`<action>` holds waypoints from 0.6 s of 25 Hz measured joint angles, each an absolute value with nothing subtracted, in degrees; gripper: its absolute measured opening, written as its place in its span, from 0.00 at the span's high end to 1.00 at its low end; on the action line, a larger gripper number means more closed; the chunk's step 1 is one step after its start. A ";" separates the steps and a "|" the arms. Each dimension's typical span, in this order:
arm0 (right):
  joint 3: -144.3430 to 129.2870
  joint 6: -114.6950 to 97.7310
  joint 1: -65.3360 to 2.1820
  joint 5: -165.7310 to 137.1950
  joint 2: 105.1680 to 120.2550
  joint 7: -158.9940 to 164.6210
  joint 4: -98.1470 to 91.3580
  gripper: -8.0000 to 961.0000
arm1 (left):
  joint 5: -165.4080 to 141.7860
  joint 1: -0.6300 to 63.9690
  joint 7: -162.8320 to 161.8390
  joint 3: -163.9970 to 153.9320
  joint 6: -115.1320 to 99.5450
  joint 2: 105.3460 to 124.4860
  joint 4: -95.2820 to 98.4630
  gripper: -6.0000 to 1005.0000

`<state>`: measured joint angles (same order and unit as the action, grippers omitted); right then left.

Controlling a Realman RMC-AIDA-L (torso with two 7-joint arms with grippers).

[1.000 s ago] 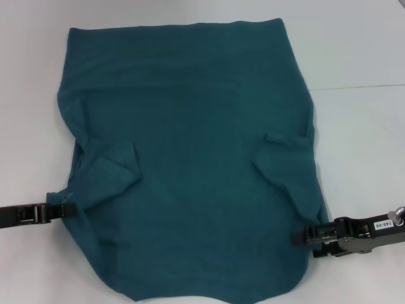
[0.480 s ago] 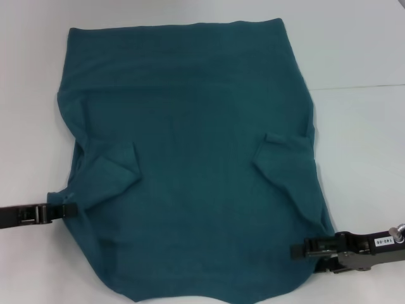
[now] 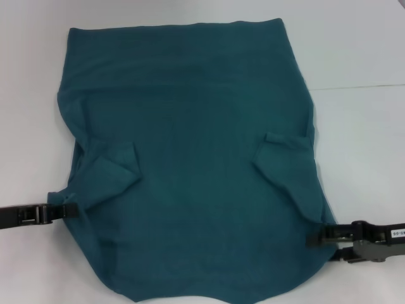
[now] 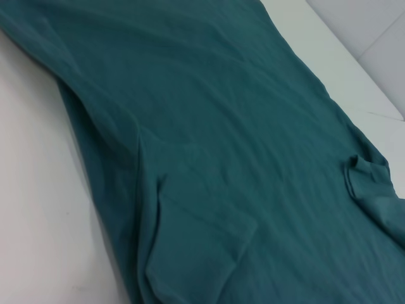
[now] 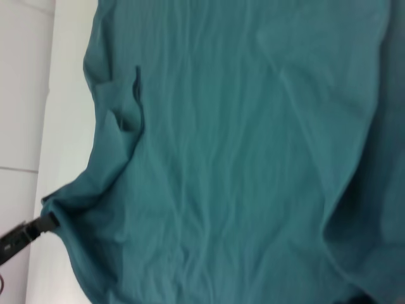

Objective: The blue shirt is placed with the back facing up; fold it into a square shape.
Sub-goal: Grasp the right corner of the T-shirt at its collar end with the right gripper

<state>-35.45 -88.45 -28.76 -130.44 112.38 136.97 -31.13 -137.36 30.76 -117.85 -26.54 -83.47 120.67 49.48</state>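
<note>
Sliding outward toward the table's right edge over the past second, our right gripper [image 3: 314, 241] is now straddling the blue shirt's [image 3: 190, 158] lower right hem, one finger over the cloth. The shirt's lower right edge has shifted outward; the rest is lying as before.

From the left: our left gripper [image 3: 68, 209] is reaching in low from the table's [image 3: 354, 50] left edge and is pinching the shirt's left border, its fingers pressed together on a small tuck of fabric; the right wrist view is showing the same dark tip [image 5: 45, 221] gripping the hem where the cloth is drawn to a point.

Across the middle, the shirt is lying spread on the white table with its plain side up, its far hem running straight near the table's far edge and its near hem curving off the lower border of the head view. Both short sleeves are lying folded inward over the body, one on the left half, one on the right; the left wrist view is showing the shirt [image 4: 209, 145] with both folds.

On the right, the right gripper's fingers are spread, but we cannot tell whether they are holding any cloth.
</note>
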 joint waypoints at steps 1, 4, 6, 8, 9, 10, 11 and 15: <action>-35.19 -88.40 -28.76 -130.45 112.29 136.98 -31.15 0.04 | -137.36 30.76 -117.85 -26.54 -83.48 120.67 49.48 0.91; -34.79 -87.86 -28.64 -130.69 112.09 137.23 -31.22 0.04 | -137.37 30.76 -117.85 -26.54 -83.50 120.67 49.48 0.91; -34.54 -87.54 -28.60 -130.71 112.03 137.33 -31.26 0.04 | -137.37 30.76 -117.85 -26.54 -83.50 120.67 49.48 0.91; -34.29 -87.42 -28.52 -130.72 111.99 137.32 -31.27 0.04 | -137.37 30.76 -117.87 -26.54 -83.50 120.67 49.48 0.91; -34.22 -87.38 -28.50 -130.72 111.97 137.29 -31.28 0.04 | -137.37 30.76 -117.88 -26.54 -83.50 120.67 49.48 0.91; -34.15 -87.25 -28.39 -130.73 111.93 137.25 -31.29 0.04 | -137.36 30.76 -117.89 -26.54 -83.50 120.67 49.48 0.91; -34.15 -87.25 -28.39 -130.73 111.93 137.25 -31.29 0.04 | -137.30 30.76 -117.89 -26.54 -83.50 120.65 49.48 0.91; -33.41 -87.09 -28.03 -130.54 111.81 136.96 -31.30 0.04 | -136.74 30.76 -117.90 -26.54 -83.50 120.48 49.48 0.91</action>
<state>-33.41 -87.09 -28.03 -130.54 111.81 136.96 -31.30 -136.74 30.76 -117.90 -26.54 -83.50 120.48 49.48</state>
